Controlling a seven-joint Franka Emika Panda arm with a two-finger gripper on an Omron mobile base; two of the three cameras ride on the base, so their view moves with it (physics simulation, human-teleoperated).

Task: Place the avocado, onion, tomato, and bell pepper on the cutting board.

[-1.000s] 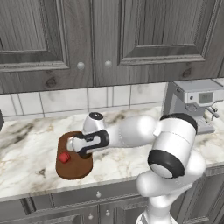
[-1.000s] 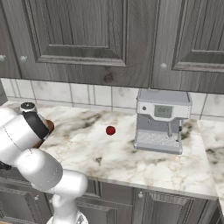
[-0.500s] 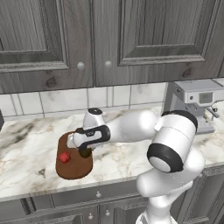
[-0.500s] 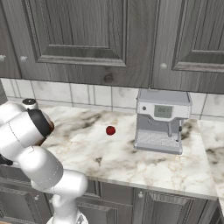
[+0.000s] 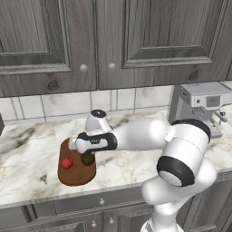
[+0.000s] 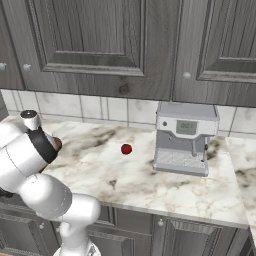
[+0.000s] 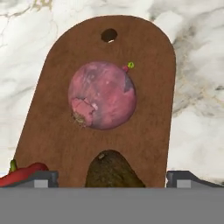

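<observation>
Since a second ago, my end effector (image 7: 112, 177) has spread from a narrower set to wide, its two fingertips (image 7: 41, 178) standing well apart and clear of the avocado (image 7: 113, 171) between them. That avocado is dull, olive-brown and pebbly, cut off at the bottom of my hand view. Beyond it on the cutting board (image 7: 57, 118), a dark reddish-brown wooden slab with rounded ends and a hanging hole, sits the mottled pink-purple onion (image 7: 102, 95). A glossy red bell pepper (image 7: 22, 174) pokes in at the board's edge, mostly hidden. The board lies by the front edge of the marble table (image 5: 27, 149). Farther along that table, near the coffee machine (image 6: 185, 137), rests the smooth red tomato (image 6: 126, 149).
</observation>
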